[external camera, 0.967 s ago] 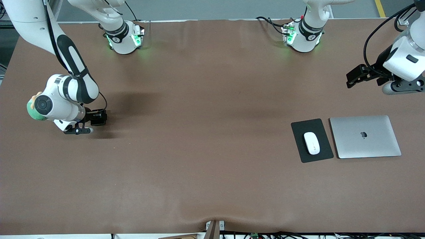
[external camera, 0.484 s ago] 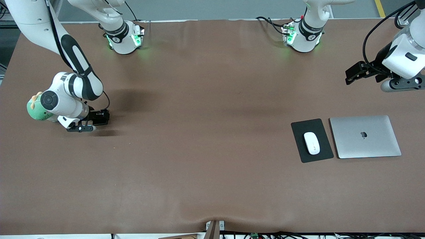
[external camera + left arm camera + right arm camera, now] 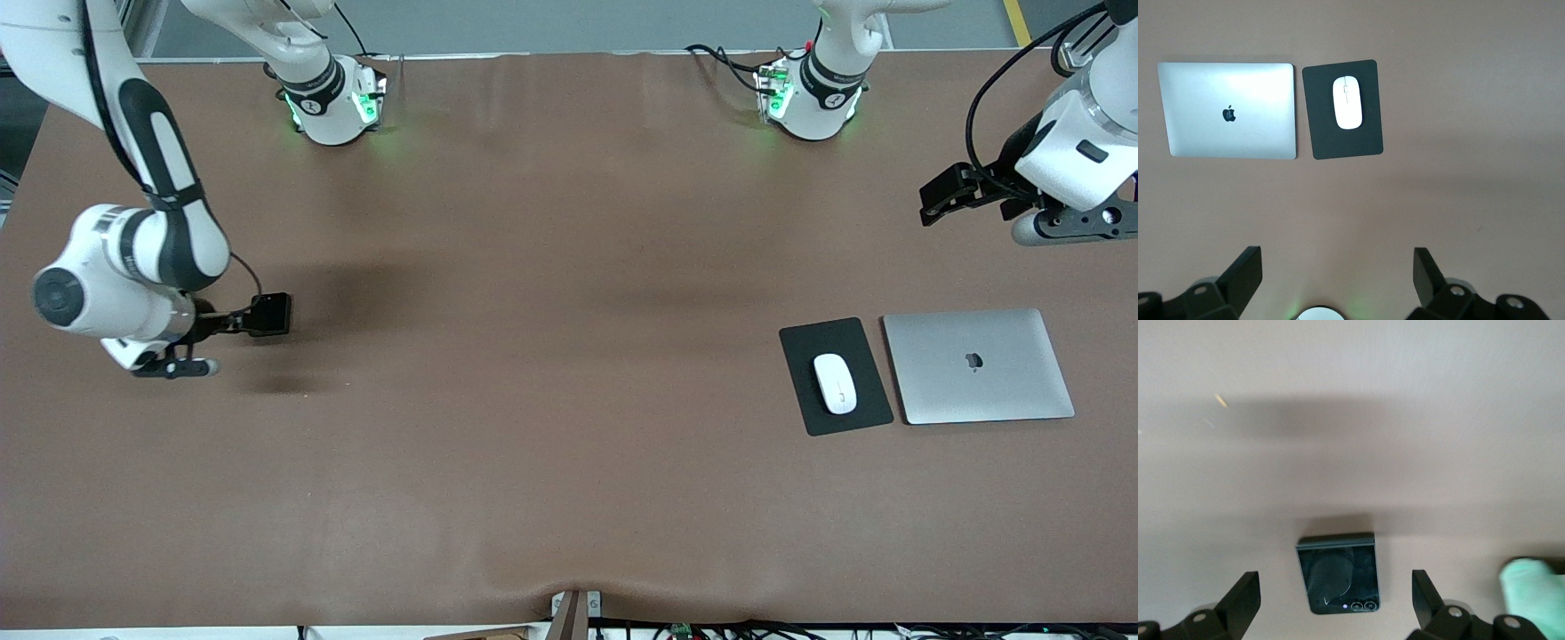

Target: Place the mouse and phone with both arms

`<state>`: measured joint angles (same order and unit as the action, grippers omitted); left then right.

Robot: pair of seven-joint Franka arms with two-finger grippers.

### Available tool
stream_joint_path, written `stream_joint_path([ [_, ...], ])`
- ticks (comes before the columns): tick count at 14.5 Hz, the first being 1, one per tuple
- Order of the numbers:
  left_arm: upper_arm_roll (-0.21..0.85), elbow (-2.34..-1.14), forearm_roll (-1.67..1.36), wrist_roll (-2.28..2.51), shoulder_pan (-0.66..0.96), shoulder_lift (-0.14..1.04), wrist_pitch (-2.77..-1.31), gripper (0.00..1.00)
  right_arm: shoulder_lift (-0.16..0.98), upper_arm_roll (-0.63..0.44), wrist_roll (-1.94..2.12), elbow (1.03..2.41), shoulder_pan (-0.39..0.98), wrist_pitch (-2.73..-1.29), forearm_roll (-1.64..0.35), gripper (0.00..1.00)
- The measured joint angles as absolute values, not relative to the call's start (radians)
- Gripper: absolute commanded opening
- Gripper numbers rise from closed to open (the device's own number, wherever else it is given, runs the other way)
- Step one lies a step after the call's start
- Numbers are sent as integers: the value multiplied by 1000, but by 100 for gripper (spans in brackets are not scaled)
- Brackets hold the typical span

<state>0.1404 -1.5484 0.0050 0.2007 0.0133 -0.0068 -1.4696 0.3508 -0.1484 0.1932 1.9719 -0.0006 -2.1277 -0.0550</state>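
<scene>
The black folded phone (image 3: pixel 270 314) lies flat on the brown table near the right arm's end. In the right wrist view the phone (image 3: pixel 1338 573) shows its camera lenses, and nothing touches it. My right gripper (image 3: pixel 229 321) is open and empty, hovering just beside the phone; its own view (image 3: pixel 1335 587) shows the jaws wide apart. The white mouse (image 3: pixel 835 383) rests on a black mouse pad (image 3: pixel 827 338) near the left arm's end; the left wrist view also shows the mouse (image 3: pixel 1347 102). My left gripper (image 3: pixel 941 192) is open and empty, high above the table (image 3: pixel 1336 265).
A closed silver laptop (image 3: pixel 978 365) lies beside the mouse pad toward the left arm's end, and it also shows in the left wrist view (image 3: pixel 1228 110). A green soft toy (image 3: pixel 1534 592) lies close to the phone; the right arm hides it in the front view.
My right gripper has drawn back from the phone toward the table's end, leaving the phone lying still. The right arm now covers the green toy. My left gripper has drifted slightly.
</scene>
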Motion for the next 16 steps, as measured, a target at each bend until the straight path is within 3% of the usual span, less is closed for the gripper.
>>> stream_joint_path([
  [13, 142, -1548, 15, 197, 13, -13, -1472, 100, 344, -140, 192, 1341, -1, -1542, -54, 100],
  [16, 142, -1548, 15, 195, 14, -13, -1472, 100, 308, -141, 159, 1284, -1, -1480, -54, 100],
])
